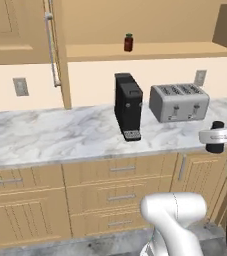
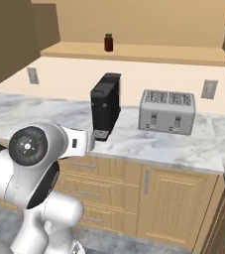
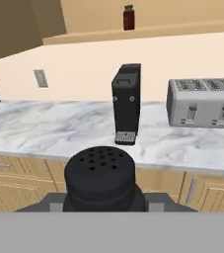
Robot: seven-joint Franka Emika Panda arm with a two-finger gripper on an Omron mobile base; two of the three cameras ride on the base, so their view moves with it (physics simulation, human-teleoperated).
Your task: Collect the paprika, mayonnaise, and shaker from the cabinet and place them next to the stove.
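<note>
Hand [image 1: 216,136]: clenched on the shaker, held out in front of the counter edge; seen at the right margin of the left base view, with the white wrist flange across the bottle.
Shaker [image 3: 99,178]: all-black bottle held upright in the hand; its perforated top faces the hand camera at the bottom centre of the hand view, clear of the counter.
Counter [image 1: 45,132]: grey-veined white marble top over light wood drawers and doors, running the full width of the base views.
Coffee machine [image 1: 128,106]: tall black unit standing upright on the counter, its drip tray toward the front edge, left of the toaster.
Toaster [image 1: 179,102]: silver four-slot model with two front levers, on the counter just beside the coffee machine and nearer the wall.
Wall outlets [image 1: 20,86]: grey plates on the cream backsplash, one to the left of the coffee machine and one behind the toaster.
Cabinet [image 1: 60,55]: light wood wall unit above the counter; its tall door with the long grey bar handle stands open at the left, exposing the inner shelf.
Paprika [image 1: 128,42]: small dark red jar with a dark green cap, upright on the cabinet shelf, above the coffee machine and well apart from the hand.
</note>
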